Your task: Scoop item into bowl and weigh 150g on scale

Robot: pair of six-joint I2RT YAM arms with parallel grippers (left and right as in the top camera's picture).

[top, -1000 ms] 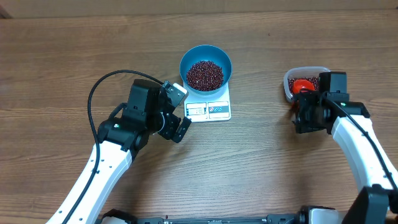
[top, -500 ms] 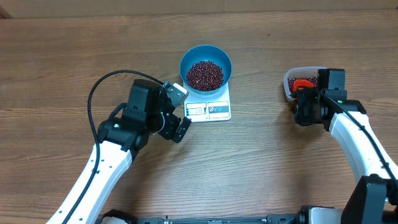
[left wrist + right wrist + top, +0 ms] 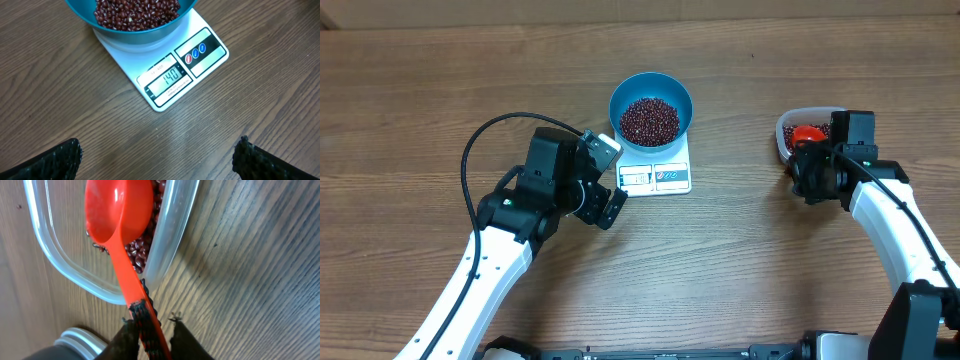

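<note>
Small shiny dark red-brown beans (image 3: 649, 119) fill the round blue bowl (image 3: 616, 105), which sits on the flat white scale (image 3: 655, 178). The left arm hovers well above the table beside the scale, with the left claw (image 3: 160, 160) spread wide. The right arm reaches to the clear plastic tub (image 3: 165, 245), and the right claw (image 3: 149, 335) is closing around the handle of the orange-red plastic scoop (image 3: 117, 210).

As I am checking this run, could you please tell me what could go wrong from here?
The display on the scale reads 140, so a heaped load would likely overshoot. The right claw is closing on the scoop far back on its long handle, so it might twist and spill beans on the way to the bowl. The handle crosses the rim of the tub and could drag it.
</note>
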